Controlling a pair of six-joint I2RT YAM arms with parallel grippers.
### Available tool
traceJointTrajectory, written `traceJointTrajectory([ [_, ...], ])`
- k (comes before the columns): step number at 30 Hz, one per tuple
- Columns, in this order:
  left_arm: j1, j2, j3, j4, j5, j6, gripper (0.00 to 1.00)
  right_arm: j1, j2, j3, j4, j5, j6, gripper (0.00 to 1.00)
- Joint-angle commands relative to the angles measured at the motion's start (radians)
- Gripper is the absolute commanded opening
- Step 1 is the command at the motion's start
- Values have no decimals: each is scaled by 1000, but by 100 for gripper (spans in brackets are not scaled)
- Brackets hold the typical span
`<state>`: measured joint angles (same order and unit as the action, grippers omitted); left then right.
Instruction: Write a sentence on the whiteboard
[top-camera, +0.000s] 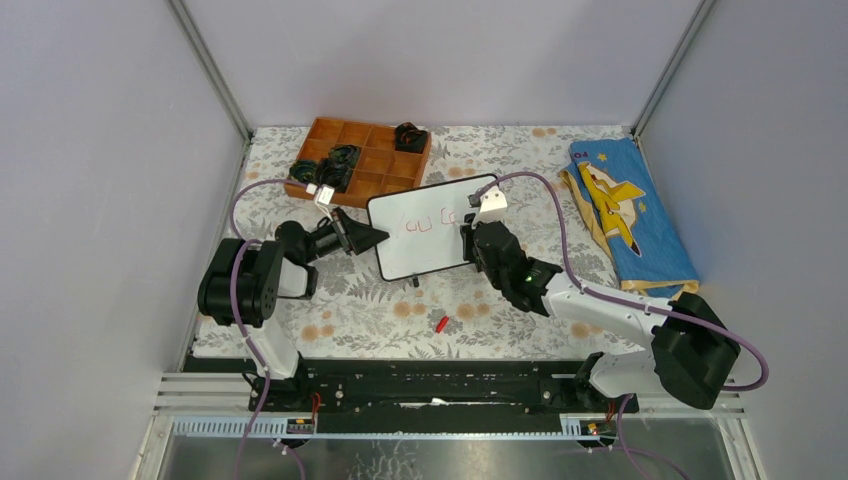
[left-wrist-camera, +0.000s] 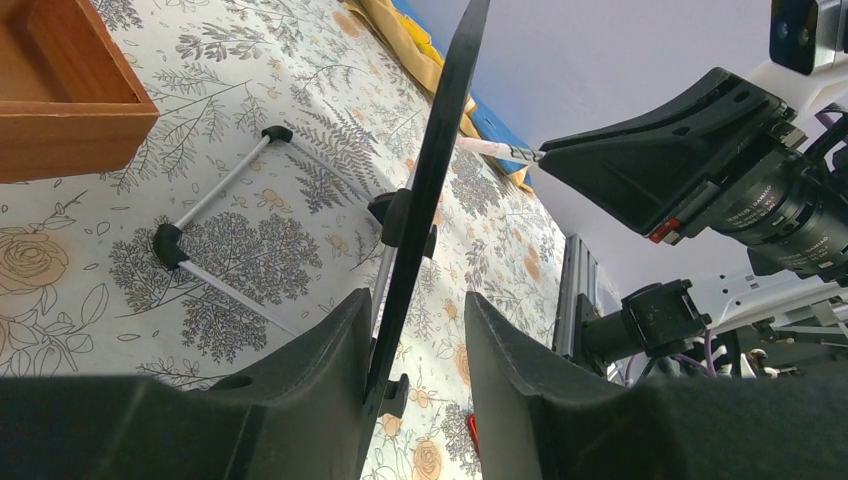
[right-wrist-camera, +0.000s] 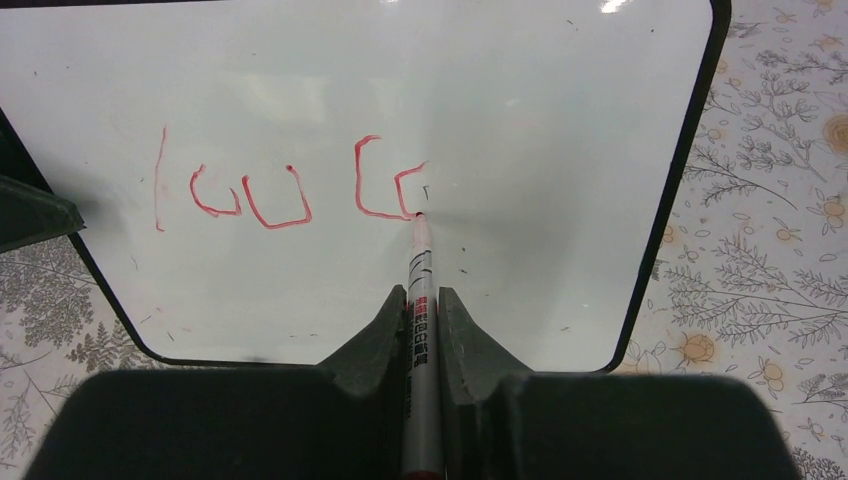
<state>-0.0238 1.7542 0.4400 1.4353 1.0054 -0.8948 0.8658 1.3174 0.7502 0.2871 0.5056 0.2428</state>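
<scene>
The whiteboard (top-camera: 430, 235) stands tilted on the flowered table, its white face (right-wrist-camera: 500, 120) toward my right arm. The sentence (right-wrist-camera: 290, 190) is a few red strokes in one row on the left and middle of the board. My right gripper (right-wrist-camera: 421, 292) is shut on a white marker (right-wrist-camera: 418, 250) whose red tip touches the board at the last stroke. My left gripper (left-wrist-camera: 418, 297) is at the board's left edge (left-wrist-camera: 440, 150). Its fingers straddle the black frame, which lies against one finger with a gap to the other. In the top view the left gripper (top-camera: 375, 238) and right gripper (top-camera: 472, 232) flank the board.
An orange compartment tray (top-camera: 365, 160) with black items sits behind the board on the left. A blue and yellow cloth (top-camera: 630, 215) lies at the right. A small red cap (top-camera: 441, 323) lies near the front. A thin white rod stand (left-wrist-camera: 220, 200) rests behind the board.
</scene>
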Motion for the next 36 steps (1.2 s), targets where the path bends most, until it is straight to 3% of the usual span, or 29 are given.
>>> traceJointTrajectory([
  [1, -8, -29, 8, 8, 6, 27, 47, -9, -32, 31, 19, 51, -16, 0],
  [21, -11, -31, 9, 5, 6, 28, 47, -13, 2, 99, 35, 44, -44, 0],
  [36, -15, -35, 9, 3, 7, 31, 47, -16, 8, 56, 17, 41, -20, 0],
])
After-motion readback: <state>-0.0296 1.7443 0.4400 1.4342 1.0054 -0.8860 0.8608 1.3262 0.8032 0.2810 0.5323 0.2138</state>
